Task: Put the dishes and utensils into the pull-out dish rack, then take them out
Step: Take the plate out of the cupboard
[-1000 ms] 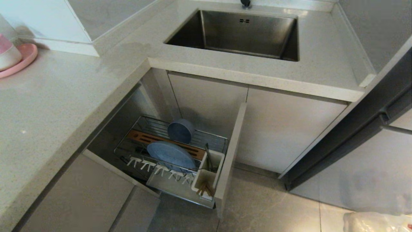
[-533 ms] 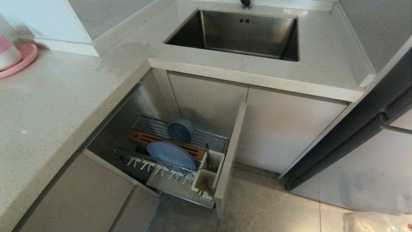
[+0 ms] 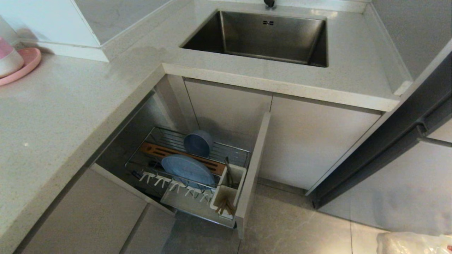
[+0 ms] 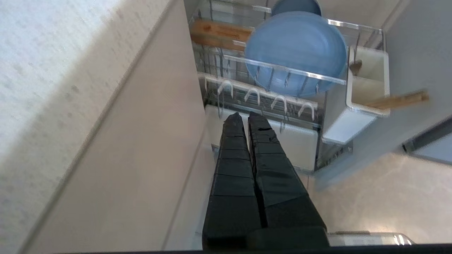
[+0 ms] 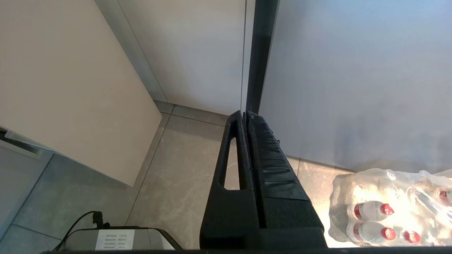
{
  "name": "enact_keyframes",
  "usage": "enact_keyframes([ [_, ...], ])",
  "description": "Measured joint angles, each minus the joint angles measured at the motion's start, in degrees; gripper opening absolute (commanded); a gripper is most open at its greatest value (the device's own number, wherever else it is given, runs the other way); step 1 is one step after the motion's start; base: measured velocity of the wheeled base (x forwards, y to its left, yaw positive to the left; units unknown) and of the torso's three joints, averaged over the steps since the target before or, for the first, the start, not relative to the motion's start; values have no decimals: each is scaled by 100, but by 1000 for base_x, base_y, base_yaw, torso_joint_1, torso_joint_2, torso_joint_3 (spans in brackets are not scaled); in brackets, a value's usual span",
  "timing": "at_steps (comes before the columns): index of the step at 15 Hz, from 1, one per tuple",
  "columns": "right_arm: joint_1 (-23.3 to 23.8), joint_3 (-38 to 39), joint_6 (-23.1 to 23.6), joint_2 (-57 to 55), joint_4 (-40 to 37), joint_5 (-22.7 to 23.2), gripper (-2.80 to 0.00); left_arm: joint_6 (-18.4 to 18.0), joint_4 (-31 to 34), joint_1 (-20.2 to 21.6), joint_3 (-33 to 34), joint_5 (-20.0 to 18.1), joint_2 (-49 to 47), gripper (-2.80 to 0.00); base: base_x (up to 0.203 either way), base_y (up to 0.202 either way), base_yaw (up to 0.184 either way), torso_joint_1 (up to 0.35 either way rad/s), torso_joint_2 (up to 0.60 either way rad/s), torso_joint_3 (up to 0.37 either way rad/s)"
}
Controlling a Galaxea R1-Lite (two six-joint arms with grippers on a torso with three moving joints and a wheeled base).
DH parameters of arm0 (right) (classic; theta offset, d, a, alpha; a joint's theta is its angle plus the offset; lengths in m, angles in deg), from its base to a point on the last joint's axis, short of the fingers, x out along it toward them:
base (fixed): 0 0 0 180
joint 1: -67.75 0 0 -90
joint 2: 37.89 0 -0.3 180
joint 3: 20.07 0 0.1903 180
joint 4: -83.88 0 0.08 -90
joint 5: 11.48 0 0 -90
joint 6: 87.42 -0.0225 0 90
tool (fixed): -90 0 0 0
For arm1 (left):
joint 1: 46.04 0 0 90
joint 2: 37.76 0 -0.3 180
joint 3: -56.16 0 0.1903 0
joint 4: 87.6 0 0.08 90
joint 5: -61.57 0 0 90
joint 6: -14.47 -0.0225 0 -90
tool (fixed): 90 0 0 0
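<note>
The pull-out dish rack (image 3: 155, 134) stands open below the counter, its beige front panel (image 3: 252, 169) swung out. A pale-blue plate (image 3: 187, 170) stands on edge in it, with a pale-blue bowl (image 3: 198, 143) behind. The white utensil cup (image 3: 227, 192) holds wooden chopsticks (image 3: 225, 207) and a slim metal utensil (image 3: 229, 173). Neither arm shows in the head view. My left gripper (image 4: 246, 118) is shut and empty, hanging short of the rack's white prongs (image 4: 263, 100), with the plate (image 4: 296, 49) beyond. My right gripper (image 5: 244, 114) is shut and empty over the floor.
A steel sink (image 3: 261, 37) is set in the counter (image 3: 70, 106) above the rack. A pink plate (image 3: 23, 65) with a pink-and-white bowl (image 3: 9, 58) sits at the far left. A wrapped pack of bottles (image 5: 392, 208) lies on the floor at the right.
</note>
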Motion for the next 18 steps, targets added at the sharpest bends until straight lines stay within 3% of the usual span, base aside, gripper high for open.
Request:
enact_keyframes([
  [11,0,0,0,0,0,0,-280,69,21,0,-133,-5,0,-280,0,0,0,0,0,0],
  [14,0,0,0,0,0,0,-280,67,335,-9,-1135,-38,-26,-280,0,0,0,0,0,0],
  [18,0,0,0,0,0,2,-280,-328,1470,-1,-3421,-233,-705,-280,0,0,0,0,0,0],
])
